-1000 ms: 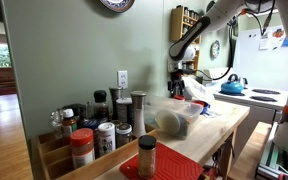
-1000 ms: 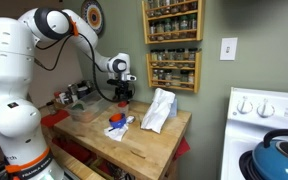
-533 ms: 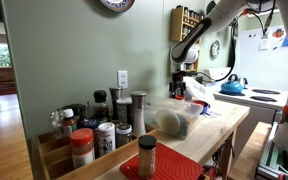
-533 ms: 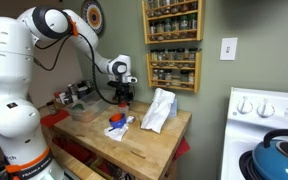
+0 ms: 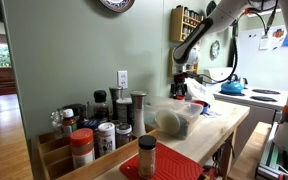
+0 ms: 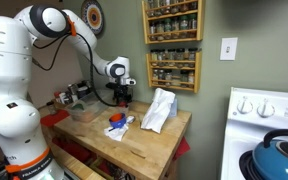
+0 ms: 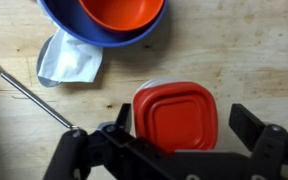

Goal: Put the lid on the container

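Note:
A red square lid (image 7: 176,115) with rounded corners sits on top of a small clear tub in the wrist view. My gripper (image 7: 184,128) hangs open above it, one dark finger (image 7: 118,118) on each side of the lid, touching nothing. The container (image 5: 174,119) is a large rounded clear tub with something pale beige inside. It stands on the counter in both exterior views (image 6: 84,110), to one side of the gripper (image 6: 124,99), and is out of the wrist view.
A blue bowl (image 7: 94,22) holding an orange bowl sits beyond the lid, beside a white cloth (image 7: 69,58) and a thin metal rod (image 7: 24,88). Several spice jars (image 5: 94,130) crowd one counter end. A white bag (image 6: 159,110), a wall spice rack (image 6: 172,45) and a stove with a blue kettle (image 6: 281,150) are nearby.

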You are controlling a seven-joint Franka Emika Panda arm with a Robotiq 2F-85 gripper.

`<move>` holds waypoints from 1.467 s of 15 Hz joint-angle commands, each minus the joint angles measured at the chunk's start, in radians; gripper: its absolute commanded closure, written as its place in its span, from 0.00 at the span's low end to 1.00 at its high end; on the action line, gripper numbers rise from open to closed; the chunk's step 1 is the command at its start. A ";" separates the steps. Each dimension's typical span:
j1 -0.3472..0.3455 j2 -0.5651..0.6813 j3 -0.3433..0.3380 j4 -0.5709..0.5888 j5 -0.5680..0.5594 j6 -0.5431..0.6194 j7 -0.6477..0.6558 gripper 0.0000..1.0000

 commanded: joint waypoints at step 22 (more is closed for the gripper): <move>0.010 -0.257 -0.017 -0.102 -0.070 -0.036 0.045 0.00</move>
